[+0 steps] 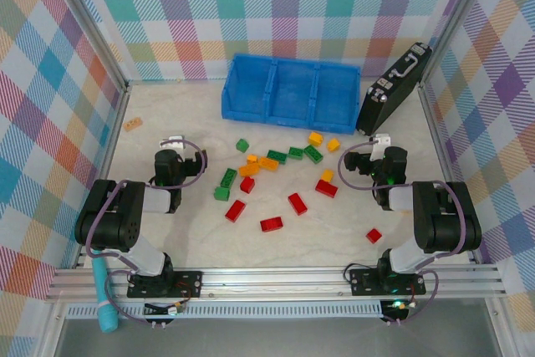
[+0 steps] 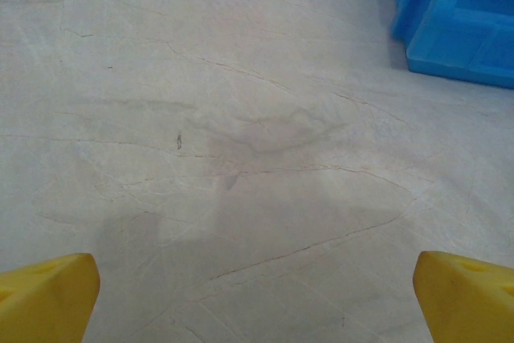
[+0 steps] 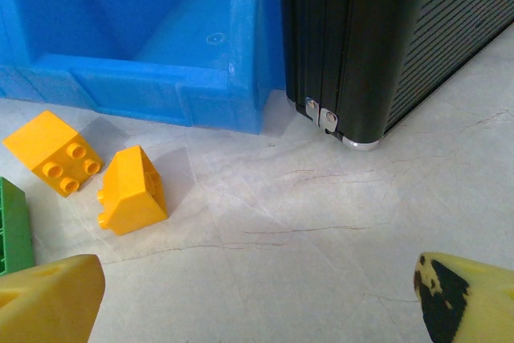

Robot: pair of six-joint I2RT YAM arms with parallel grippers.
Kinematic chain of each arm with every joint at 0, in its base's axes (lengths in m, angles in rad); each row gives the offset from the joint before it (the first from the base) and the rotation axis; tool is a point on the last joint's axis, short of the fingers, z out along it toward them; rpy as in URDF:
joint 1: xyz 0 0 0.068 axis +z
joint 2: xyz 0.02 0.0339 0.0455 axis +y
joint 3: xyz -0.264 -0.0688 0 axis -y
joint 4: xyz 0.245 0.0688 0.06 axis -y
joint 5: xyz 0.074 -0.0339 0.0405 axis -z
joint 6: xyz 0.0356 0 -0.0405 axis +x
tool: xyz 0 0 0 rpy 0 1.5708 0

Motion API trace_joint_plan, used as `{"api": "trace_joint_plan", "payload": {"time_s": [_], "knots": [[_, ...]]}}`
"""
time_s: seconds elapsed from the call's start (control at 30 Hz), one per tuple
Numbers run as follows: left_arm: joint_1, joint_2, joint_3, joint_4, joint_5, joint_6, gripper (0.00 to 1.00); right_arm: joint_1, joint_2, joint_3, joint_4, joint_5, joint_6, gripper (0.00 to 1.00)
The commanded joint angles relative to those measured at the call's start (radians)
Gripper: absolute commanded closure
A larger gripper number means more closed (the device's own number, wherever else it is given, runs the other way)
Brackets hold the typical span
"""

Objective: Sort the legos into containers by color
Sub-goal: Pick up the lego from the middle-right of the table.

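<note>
Red, green and yellow-orange legos (image 1: 276, 175) lie scattered on the table's middle, in front of the blue three-compartment tray (image 1: 289, 91). One orange brick (image 1: 133, 124) lies alone at the far left, and a red one (image 1: 374, 235) near the right arm. My left gripper (image 1: 172, 141) is open over bare table, left of the pile; its yellow fingers (image 2: 44, 295) stand wide apart with nothing between them. My right gripper (image 1: 381, 140) is open too, near two yellow bricks (image 3: 132, 190) (image 3: 55, 153) and a green one (image 3: 14, 226), holding nothing.
A black case with handle (image 1: 393, 88) leans at the tray's right end, its corner (image 3: 353, 46) close ahead of my right gripper. The tray's corner (image 2: 458, 22) shows at the upper right of the left wrist view. Plaid walls enclose the table.
</note>
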Motion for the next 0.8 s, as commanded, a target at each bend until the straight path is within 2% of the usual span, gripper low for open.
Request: {"api": "trace_joint_plan", "payload": {"time_s": [0.0,0.23,0.27,0.37,0.47,0.6,0.77], "knots": [[-0.003,-0.005,0.004,0.013,-0.001,0.013,0.00,-0.001,-0.007,0.015,0.029,0.002,0.012,0.01],[-0.003,-0.004,0.004,0.012,0.001,0.014,0.00,-0.001,-0.008,0.012,0.034,0.001,0.013,0.00],[0.000,-0.004,0.005,0.011,0.006,0.012,0.00,-0.001,-0.012,0.016,0.029,0.001,0.012,0.03],[0.002,-0.012,0.006,0.011,0.008,0.013,0.00,-0.002,-0.081,0.079,-0.138,0.017,0.017,0.01],[-0.003,-0.104,0.115,-0.260,0.003,0.018,0.00,-0.001,-0.200,0.152,-0.394,0.050,0.059,0.01],[-0.042,-0.220,0.307,-0.602,-0.093,0.017,0.00,-0.002,-0.373,0.236,-0.758,0.228,0.236,0.01],[-0.100,-0.298,0.568,-0.918,-0.074,-0.016,0.00,-0.011,-0.471,0.319,-1.121,0.261,0.359,0.00]]}}
